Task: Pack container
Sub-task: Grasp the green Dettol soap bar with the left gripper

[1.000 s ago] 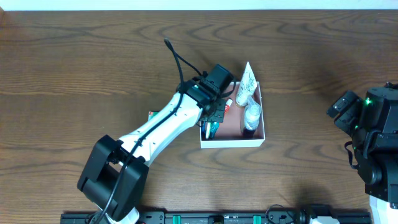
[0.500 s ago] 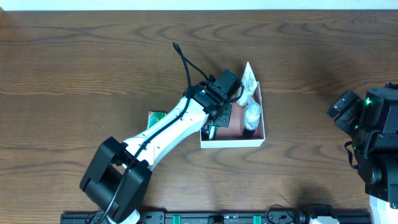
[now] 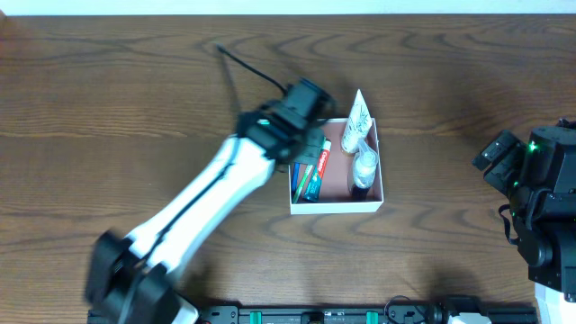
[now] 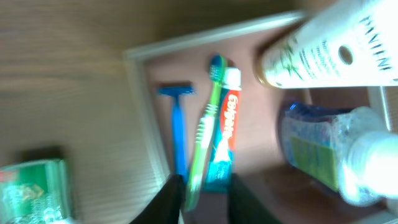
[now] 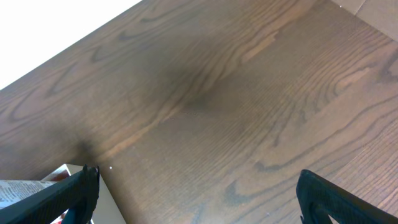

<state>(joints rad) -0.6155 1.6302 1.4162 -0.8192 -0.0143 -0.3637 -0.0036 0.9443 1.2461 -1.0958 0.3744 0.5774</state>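
Note:
The container (image 3: 337,206) is a shallow square box with white walls and a reddish-brown inside, at mid table. In it lie a blue razor (image 4: 179,134), a green toothbrush (image 4: 202,134), a toothpaste tube (image 4: 225,134), a white tube (image 4: 323,53) and a clear bottle (image 4: 323,158). My left gripper (image 3: 304,148) is blurred over the box's left edge. In the left wrist view its fingers (image 4: 205,200) are open and empty above the toothbrush's end. My right gripper (image 3: 499,157) is wide open and empty (image 5: 205,199), far right of the box.
A small green packet (image 4: 31,186) lies on the table left of the container wall (image 4: 140,93); the left arm hides it in the overhead view. A corner of the container (image 5: 107,208) shows in the right wrist view. The table top is dark brown wood.
The left gripper has pulled back from inside the box toward its upper left. The toothbrush and toothpaste now lie uncovered in the box. The right arm has not moved.

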